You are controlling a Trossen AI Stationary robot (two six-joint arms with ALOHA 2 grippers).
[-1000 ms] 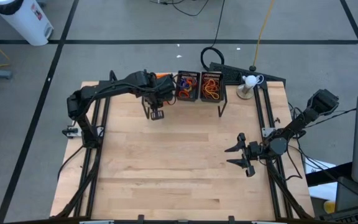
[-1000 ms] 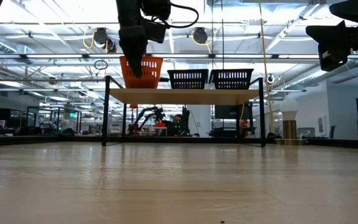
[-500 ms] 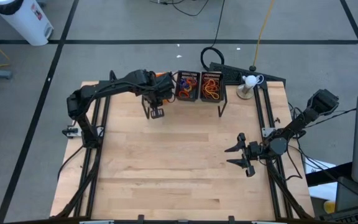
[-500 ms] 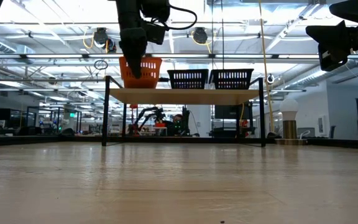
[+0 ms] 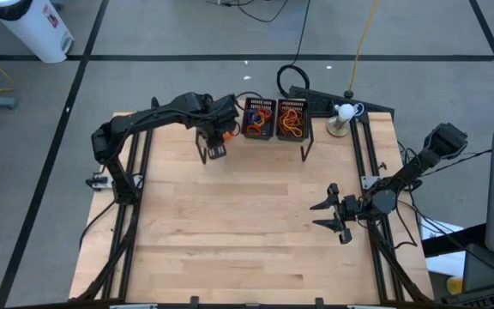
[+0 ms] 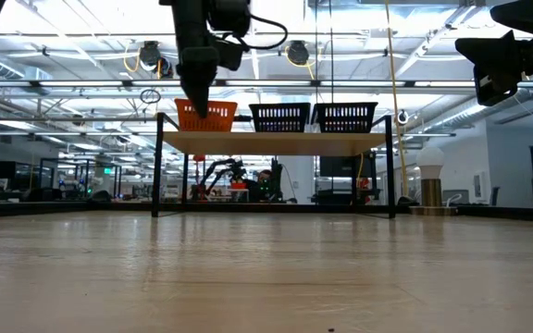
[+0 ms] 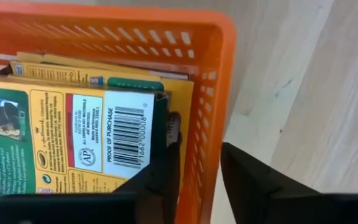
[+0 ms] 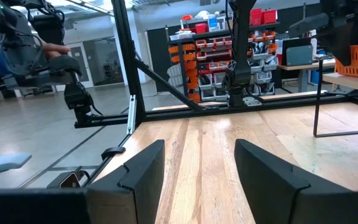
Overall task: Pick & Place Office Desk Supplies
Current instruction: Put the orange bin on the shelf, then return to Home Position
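The orange tray [image 6: 206, 116] is now down flat on the wooden shelf [image 6: 276, 141] at the back of the desk [image 5: 247, 223], where a second ago my left hand [image 6: 199, 83] was holding it raised and a little tilted above the board. That hand has since eased off: its two dark fingers [image 7: 166, 168] straddle the tray's near wall, one inside and one outside, spread just enough that a sliver of light shows beside the plastic, so I judge the grip released rather than pinching. For the task this reads as a placement finished, with the tray in line with the two black trays [image 6: 279, 117] beside it on the same shelf; the next step, I think, is to lift the hand straight out without snagging the wall. The tray is moulded plastic, rectangular, its sides slotted like a basket and its rim rounded. Inside lie flat cardboard crayon boxes [image 7: 73, 130], yellow and green, glossy, stacked loosely with a barcode panel facing up. The black trays are slotted plastic, and from above they hold tangled thin rubber bands [image 5: 292, 120], mostly orange in one, with blue and red in the other. The shelf is a pale plank on thin black metal legs; the desk is smooth light wood in long strips. My right hand [image 5: 326, 215] waits near the desk's right edge, fingers partly open and holding nothing.
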